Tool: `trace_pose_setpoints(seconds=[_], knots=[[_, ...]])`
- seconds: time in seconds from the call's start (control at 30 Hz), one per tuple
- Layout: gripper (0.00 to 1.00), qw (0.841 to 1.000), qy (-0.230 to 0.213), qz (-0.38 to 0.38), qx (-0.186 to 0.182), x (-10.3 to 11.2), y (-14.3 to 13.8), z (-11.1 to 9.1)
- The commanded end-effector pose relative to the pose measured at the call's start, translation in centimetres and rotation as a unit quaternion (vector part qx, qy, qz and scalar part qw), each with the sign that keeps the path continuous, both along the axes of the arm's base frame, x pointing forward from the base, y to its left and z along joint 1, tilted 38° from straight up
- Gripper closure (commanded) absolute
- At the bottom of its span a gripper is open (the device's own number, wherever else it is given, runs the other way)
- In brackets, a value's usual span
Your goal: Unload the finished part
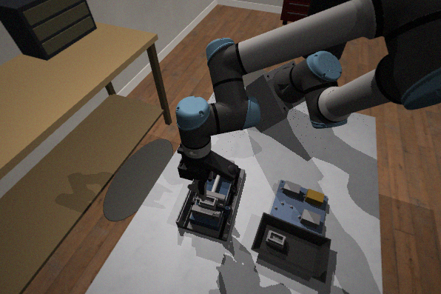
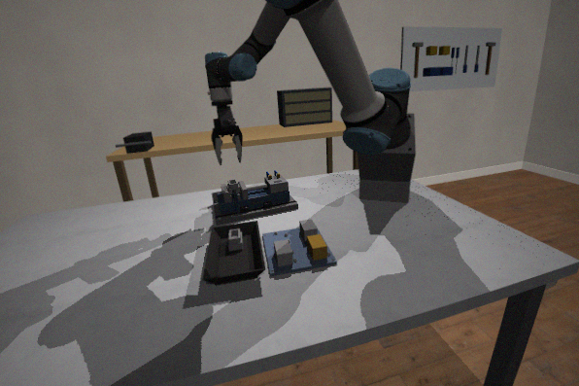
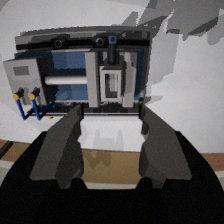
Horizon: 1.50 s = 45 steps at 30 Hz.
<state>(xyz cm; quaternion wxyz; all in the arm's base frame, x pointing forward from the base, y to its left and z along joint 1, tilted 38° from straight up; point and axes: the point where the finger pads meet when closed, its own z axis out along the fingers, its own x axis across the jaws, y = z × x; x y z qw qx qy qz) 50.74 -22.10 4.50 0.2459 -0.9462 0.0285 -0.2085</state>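
Observation:
The finished part point(image 1: 207, 204) point(image 2: 233, 188) point(image 3: 114, 82), a grey block with a pocket on top, sits clamped between the jaws of the blue vise point(image 1: 222, 192) point(image 2: 253, 198) point(image 3: 70, 65). My gripper point(image 1: 203, 186) point(image 2: 228, 157) point(image 3: 111, 105) hangs straight above the part, well clear of it. Its fingers are open and hold nothing. The black outfeed tray point(image 1: 311, 255) point(image 2: 228, 266) lies in front of the vise. One pocketed block point(image 1: 275, 239) point(image 2: 235, 238) lies in the tray near one end.
A blue fixture plate point(image 1: 286, 208) point(image 2: 296, 263) beside the tray carries two grey blocks and a yellow block point(image 1: 314, 196) point(image 2: 318, 246). The robot base stands at the table's back. A wooden bench with a drawer cabinet point(image 1: 48, 18) point(image 2: 304, 106) stands behind the table.

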Motion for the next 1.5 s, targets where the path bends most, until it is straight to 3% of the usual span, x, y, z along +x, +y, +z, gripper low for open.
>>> trace_pose_setpoints(seconds=[0.0,0.97,1.47], knots=[[0.6,1.0,-0.001,-0.001,-0.001,-0.1,0.0,0.1],[0.6,1.0,0.0,0.0,0.001,0.2,0.5,-0.6],[0.6,1.0,0.0,0.0,0.001,1.2,1.6,-2.6]])
